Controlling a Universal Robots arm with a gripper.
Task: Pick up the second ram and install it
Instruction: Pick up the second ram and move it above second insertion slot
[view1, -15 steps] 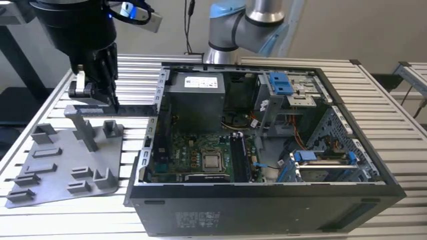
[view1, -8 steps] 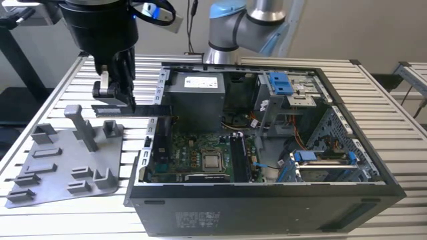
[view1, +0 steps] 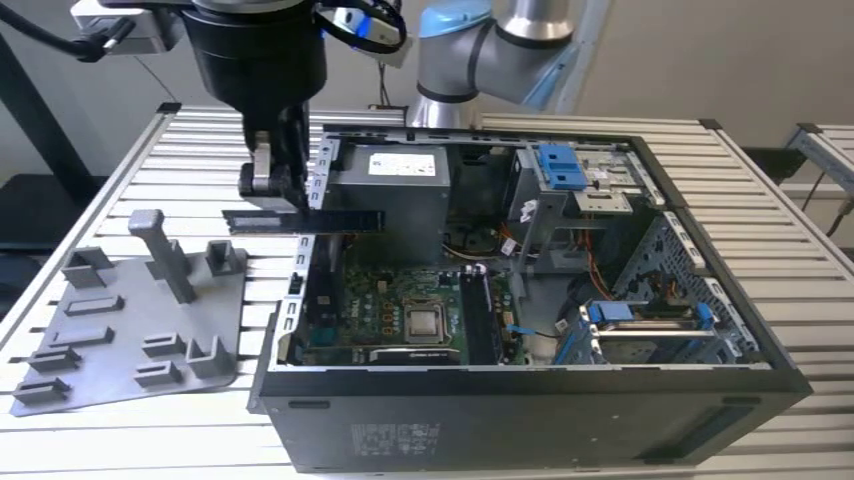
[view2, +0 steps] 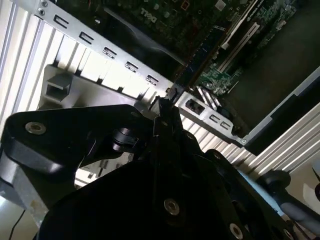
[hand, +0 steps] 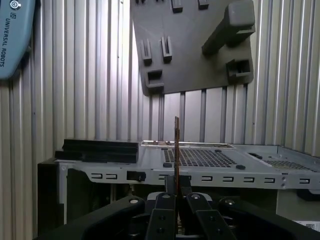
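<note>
Clamping the 2nd ram (view1: 354, 219) at upper left of centre in the exterior view, over the left edge of the computer case (view1: 534, 425), the gripper (view1: 284, 195) needs, I judge, a level, square hold.

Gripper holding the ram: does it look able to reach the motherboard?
Probably yes: the case lies open, and the gripper, shut on the second ram, hangs above its wall with the motherboard uncovered.

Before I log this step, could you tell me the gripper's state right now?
The gripper is shut on the slim, flat, dark rectangular memory stick.
</note>
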